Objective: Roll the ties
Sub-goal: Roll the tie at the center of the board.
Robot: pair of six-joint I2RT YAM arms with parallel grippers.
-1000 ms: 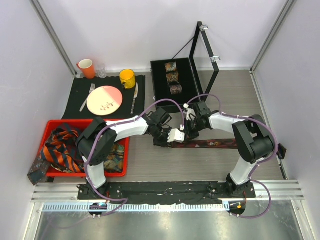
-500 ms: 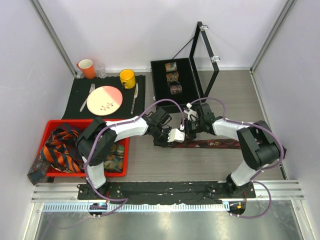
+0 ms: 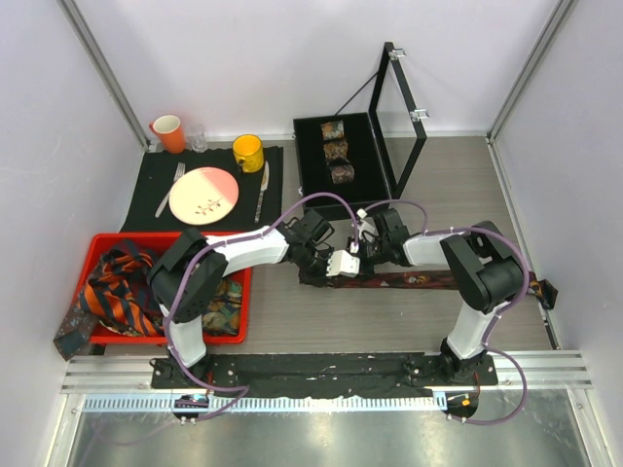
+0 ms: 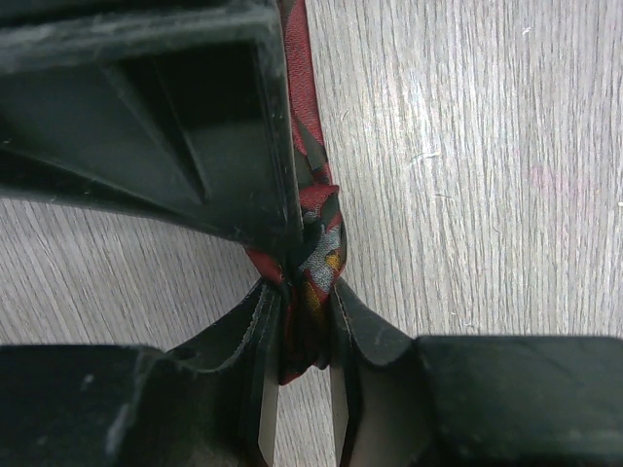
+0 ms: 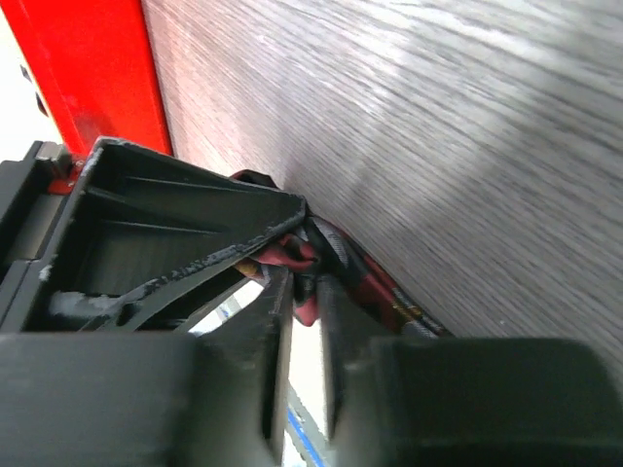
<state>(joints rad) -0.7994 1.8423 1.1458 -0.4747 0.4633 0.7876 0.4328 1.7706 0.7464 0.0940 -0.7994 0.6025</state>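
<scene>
**Pinching the dark red tie (image 3: pixel 419 280) at its end so a coil can begin**

Both arms meet at the middle of the tabletop (image 3: pixel 292 331), and that fits the job: the first turn of a roll needs the fabric's end held from two sides.

The left gripper (image 4: pixel 304 302) has its jaws drawn nearly together on the tie, and its wrist view shows the patterned cloth bunched up between them. The right gripper (image 5: pixel 304 282) comes in from the opposite side, jaws also narrowed to a slit with a fold of the same red fabric caught between them. The two sets of fingers sit just beside each other, close to touching.

The rest of the tie lies flat, running from that shared pinch toward the right edge of the tabletop. I take this as deliberate. A straight, slack tail can feed into the roll without twisting.

At the middle of the far edge, a black case (image 3: pixel 336 185) stands open with three rolled ties (image 3: pixel 336 151) lined up inside, probably where this one goes. Near the left edge, a red bin (image 3: pixel 170 337) holds the loose ties (image 3: pixel 117 292) waiting their turn, one draped over its rim.

The roll looks barely started, since only a small bunch sits at the pinch.
</scene>
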